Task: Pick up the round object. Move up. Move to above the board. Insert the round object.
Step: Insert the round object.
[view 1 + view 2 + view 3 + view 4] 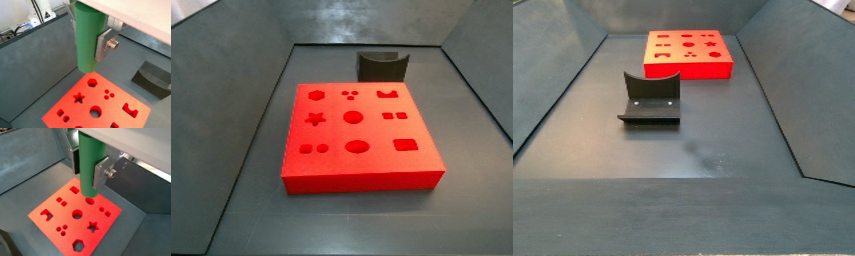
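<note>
Jaws of the gripper (93,45) apparently clamp the round object (89,37) upright above the board (100,107)

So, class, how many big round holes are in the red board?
1, in a side view: a centre hole on the board. The gripper holds the peg above.

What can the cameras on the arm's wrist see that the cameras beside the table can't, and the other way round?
Only the wrist views show the gripper, high above the board and shut on the upright green peg; one silver finger presses its side. Only the side views show the whole board and the bin's grey floor, with no arm. Both show the red board's cut-outs and the dark fixture standing apart from it.
</note>
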Motion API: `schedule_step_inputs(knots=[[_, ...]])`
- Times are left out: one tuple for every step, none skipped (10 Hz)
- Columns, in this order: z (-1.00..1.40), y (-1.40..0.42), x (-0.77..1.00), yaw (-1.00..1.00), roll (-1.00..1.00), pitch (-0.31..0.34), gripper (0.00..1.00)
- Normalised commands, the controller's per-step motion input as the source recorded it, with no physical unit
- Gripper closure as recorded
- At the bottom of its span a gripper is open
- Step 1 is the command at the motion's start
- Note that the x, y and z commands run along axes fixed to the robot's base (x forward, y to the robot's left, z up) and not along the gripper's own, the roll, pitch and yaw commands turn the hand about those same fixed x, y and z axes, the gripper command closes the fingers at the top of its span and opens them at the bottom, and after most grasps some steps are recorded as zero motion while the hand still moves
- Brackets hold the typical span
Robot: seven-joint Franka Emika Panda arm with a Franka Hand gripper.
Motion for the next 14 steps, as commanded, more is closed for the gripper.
schedule_step_inputs(knots=[[0.00,0.00,0.12,0.09,0.00,0.003,1.00],[-0.74,0.00,0.14,0.13,0.15,-0.157,1.00],[-0.86,-0.01,0.20,0.08,0.13,-0.111,1.00],[-0.95,0.00,0.32,0.07,0.09,-0.081,1.00],[-0.94,0.00,0.35,0.08,0.08,-0.090,1.00],[-0.93,0.00,0.37,0.06,0.08,-0.096,1.00],[-0.94,0.00,0.33,0.04,0.05,-0.113,1.00],[-0.90,0.00,0.28,0.03,0.06,-0.120,1.00],[-0.41,0.00,0.12,0.04,0.03,-0.159,1.00],[-0.14,0.00,0.02,0.00,0.00,-0.060,1.00],[-0.07,0.05,0.00,0.00,-0.04,-0.073,1.00],[-0.21,0.04,0.04,0.00,0.00,-0.081,1.00],[-0.58,0.00,0.00,0.00,0.15,-0.174,1.00],[-0.55,0.00,0.00,0.00,0.13,-0.171,1.00]])
